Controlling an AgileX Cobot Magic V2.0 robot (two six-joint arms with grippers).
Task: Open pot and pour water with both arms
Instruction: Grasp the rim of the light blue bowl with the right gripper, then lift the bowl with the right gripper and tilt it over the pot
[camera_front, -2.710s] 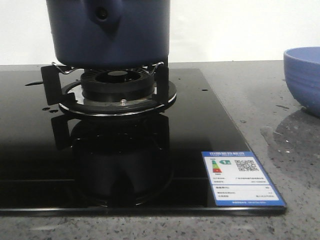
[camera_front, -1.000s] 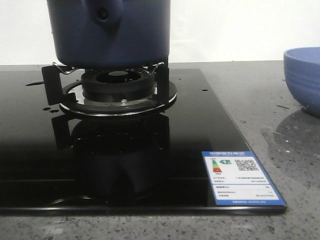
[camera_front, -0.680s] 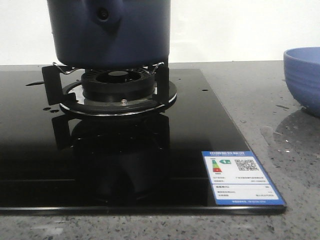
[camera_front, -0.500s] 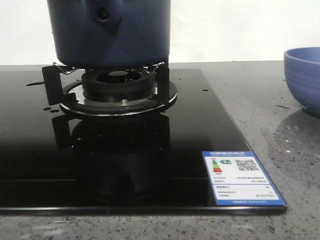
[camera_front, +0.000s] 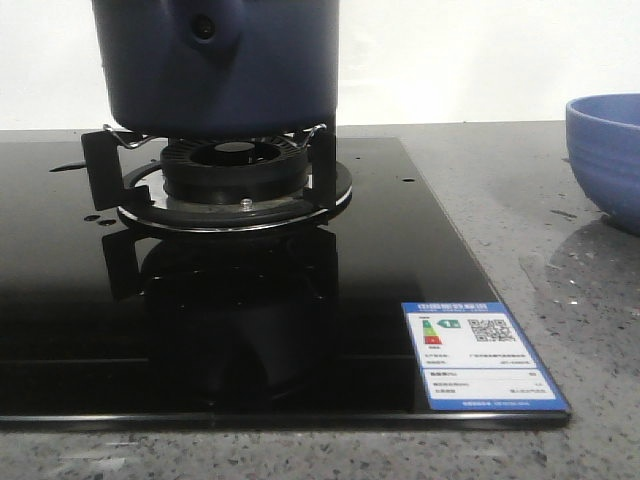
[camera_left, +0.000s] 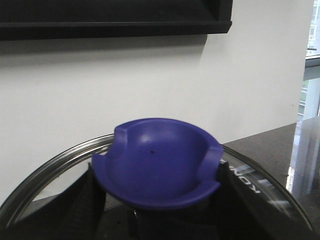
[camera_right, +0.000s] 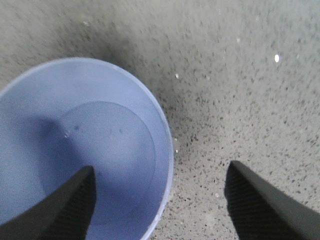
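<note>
One pot (camera_front: 218, 62) unmoved, bowl (camera_front: 606, 155) unmoved

Blue energy-rating label (camera_front: 484, 355) with QR code at black glass cooktop (camera_front: 400, 250) corner, print too small to read; glass lid (camera_left: 260, 185) shows inverted letters "KON".

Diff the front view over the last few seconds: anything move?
Nothing visibly changed. The pot sits on the burner as before, the bowl is at the right edge and the sticker is on the cooktop's corner. No gripper appears in the front view.
</note>
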